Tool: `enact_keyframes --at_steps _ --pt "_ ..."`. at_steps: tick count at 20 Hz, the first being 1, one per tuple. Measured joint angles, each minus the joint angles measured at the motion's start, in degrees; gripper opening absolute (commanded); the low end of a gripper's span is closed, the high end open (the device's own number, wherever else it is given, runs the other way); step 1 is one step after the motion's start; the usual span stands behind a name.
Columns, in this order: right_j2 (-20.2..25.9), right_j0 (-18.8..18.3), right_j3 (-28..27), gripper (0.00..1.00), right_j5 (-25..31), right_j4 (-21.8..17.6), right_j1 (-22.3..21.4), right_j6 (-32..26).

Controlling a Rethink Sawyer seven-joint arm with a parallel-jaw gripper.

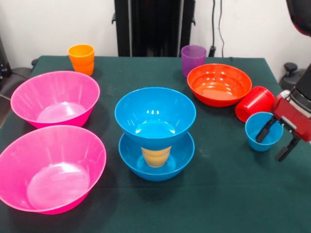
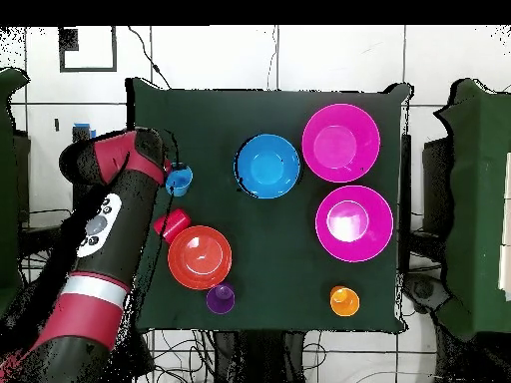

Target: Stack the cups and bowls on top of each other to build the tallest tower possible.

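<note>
The tower [image 1: 155, 116] stands mid-table: a blue bowl [image 1: 146, 170] holds an upright yellow cup [image 1: 156, 156], and a second blue bowl [image 1: 155, 114] rests on that cup. From overhead the tower [image 2: 267, 166] shows only as the top blue bowl. My gripper [image 1: 275, 141] is at the right, open, astride the near rim of the upright light blue cup [image 1: 257, 127]. One finger is inside the cup and one is outside it. A red cup [image 1: 253, 103] lies on its side just behind. In the overhead view the arm [image 2: 110, 214] covers the gripper beside the light blue cup [image 2: 180, 181].
An orange-red bowl [image 1: 219, 84] and a purple cup [image 1: 193, 59] stand at the back right. An orange cup [image 1: 81, 58] stands at the back left. Two pink bowls [image 1: 55, 98] [image 1: 51, 167] fill the left side. The table's right edge is close to the gripper.
</note>
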Motion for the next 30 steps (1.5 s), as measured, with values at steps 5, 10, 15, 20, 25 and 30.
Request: enact_keyframes --at_steps 5,10,15,20,25,30 --pt "2.5 -0.9 -0.2 1.00 0.3 -0.1 0.0 0.0" --pt "5.1 -2.2 -1.0 1.00 3.0 -0.1 0.0 0.0" --pt "7.3 -3.2 -1.7 1.00 6.2 -0.3 -0.1 0.0" --pt "8.6 -3.2 -1.7 1.00 9.0 -0.3 -0.5 0.0" --pt "9.6 -3.2 -1.7 0.00 11.5 -0.6 -0.7 0.0" --pt "9.6 -3.2 -1.7 0.00 11.9 -1.1 -0.7 0.0"
